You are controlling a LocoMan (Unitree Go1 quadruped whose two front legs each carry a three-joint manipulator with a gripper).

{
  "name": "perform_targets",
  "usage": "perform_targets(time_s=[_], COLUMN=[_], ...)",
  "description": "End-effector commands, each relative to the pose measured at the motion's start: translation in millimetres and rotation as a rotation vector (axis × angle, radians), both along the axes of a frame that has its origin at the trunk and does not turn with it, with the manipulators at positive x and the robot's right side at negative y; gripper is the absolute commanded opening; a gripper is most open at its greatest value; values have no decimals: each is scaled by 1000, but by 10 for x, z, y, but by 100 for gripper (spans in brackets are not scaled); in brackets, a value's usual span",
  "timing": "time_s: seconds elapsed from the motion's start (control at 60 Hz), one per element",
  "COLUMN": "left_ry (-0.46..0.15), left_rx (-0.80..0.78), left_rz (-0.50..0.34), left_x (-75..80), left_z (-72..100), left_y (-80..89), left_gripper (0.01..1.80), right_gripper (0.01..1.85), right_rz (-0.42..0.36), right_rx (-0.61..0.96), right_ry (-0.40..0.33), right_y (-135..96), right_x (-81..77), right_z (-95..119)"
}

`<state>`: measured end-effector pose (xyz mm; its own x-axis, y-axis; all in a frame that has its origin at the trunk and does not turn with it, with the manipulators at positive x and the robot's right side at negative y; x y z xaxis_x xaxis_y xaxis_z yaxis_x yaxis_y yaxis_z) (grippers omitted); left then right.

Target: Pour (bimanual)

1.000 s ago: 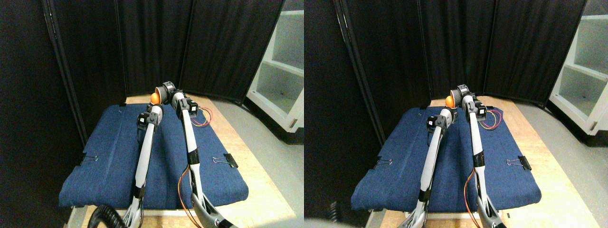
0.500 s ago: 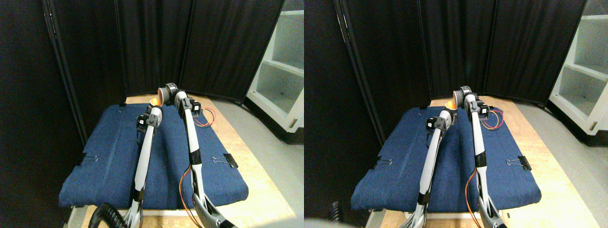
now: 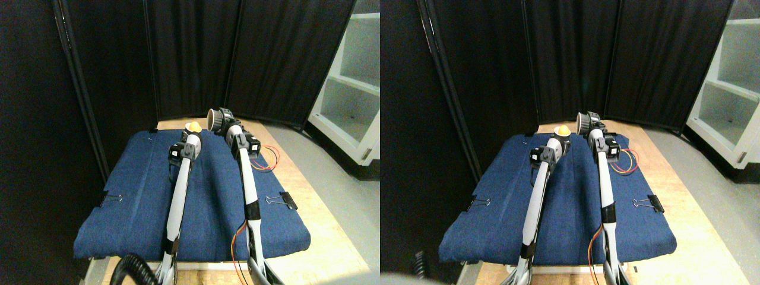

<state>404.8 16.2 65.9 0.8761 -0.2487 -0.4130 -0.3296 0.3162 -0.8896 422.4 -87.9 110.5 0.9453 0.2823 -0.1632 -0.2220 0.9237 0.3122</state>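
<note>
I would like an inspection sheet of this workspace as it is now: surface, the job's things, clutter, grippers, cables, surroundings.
Surface: blue cloth spread over a wooden table, held by binder clips at both sides.
Job's things: dark cup on its side at the right gripper; orange ball in a second cup at the left gripper.
Clutter: nothing seen.
Grippers: both raised near the cloth's far edge, close together; jaw state too small to tell.
Cables: red and orange wires loop beside the right arm.
Surroundings: black curtains behind, white shelf at right.
</note>
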Motion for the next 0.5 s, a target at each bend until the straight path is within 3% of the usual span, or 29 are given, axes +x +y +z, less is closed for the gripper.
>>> perform_targets(time_s=[0.017,0.333,0.5], left_ry=[-60,-68,-74], left_rx=[-29,-60,-65], left_rz=[5,8,22], left_x=[7,-5,-6], left_z=[103,63,-1], left_y=[13,103,160], left_gripper=[33,33,33], right_gripper=[34,34,36], right_rz=[-22,-209,-299], right_rx=[44,332,508], right_ry=[-74,-80,-76], right_y=[-48,-246,-340], right_x=[-21,-97,-91], right_z=[45,-150,-372])
